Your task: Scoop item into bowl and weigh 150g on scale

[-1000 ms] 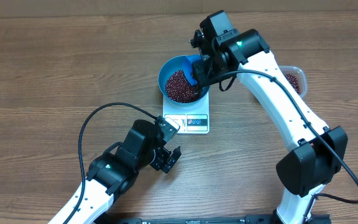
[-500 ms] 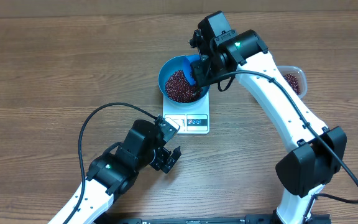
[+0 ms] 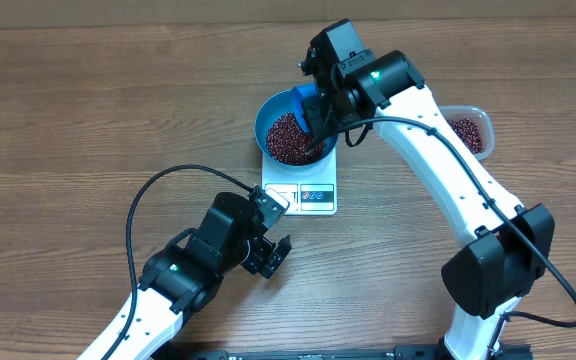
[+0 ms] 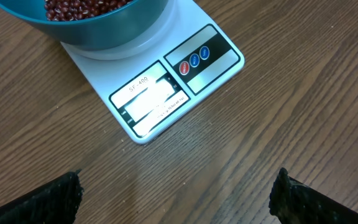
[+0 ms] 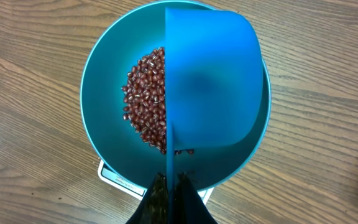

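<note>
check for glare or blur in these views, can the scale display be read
Left wrist: glare whitens the display of the scale, so no reading shows. Right wrist: the blue scoop sits near the lens, soft and featureless, hiding part of the beans in the bowl. Overhead: even light, sharp, but the display is too small to read.

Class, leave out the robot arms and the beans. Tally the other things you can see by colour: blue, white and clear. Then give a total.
Blue: 2, the bowl and the scoop
White: 1, the scale
Clear: 1, the tub
Total: 4
</note>
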{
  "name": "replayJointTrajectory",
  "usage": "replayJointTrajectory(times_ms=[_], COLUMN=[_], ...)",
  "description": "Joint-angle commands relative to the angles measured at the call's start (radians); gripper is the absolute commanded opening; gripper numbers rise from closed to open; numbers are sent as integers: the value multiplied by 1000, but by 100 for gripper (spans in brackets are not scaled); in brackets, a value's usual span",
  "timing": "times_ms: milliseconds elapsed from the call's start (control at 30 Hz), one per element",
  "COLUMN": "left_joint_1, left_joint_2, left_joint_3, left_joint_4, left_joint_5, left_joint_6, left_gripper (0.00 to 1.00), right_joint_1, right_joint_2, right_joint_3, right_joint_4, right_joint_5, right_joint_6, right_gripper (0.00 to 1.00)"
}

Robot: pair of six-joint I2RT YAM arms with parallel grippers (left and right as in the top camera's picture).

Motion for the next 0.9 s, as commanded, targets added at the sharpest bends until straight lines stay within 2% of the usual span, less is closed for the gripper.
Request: replayJointTrajectory(times_ms=[0,300,400,500,567,867], left_joint_1=[7,7,7,7,7,7], left_joint_2=[6,6,6,6,6,6], left_joint_3=[-7,-7,-7,-7,-7,-7], left_joint_4=[0,0,0,0,0,0], left_joint_5=[-3,-3,-3,-3,-3,-3], left_joint_6=[16,16,16,16,16,16], left_gripper=[100,100,99,99,99,99], right_joint_1=[8,12,15,15,16,16], right_joint_2=[-40,-40,-40,-40,-40,-40], right_joint_3=[35,35,35,35,35,35], right_joint_4=[8,4,8,7,3,4], right_joint_5=[23,7,103,36,80,42], right_joint_6=[14,11,18,15,16,19], right_gripper=[4,4,4,4,4,4])
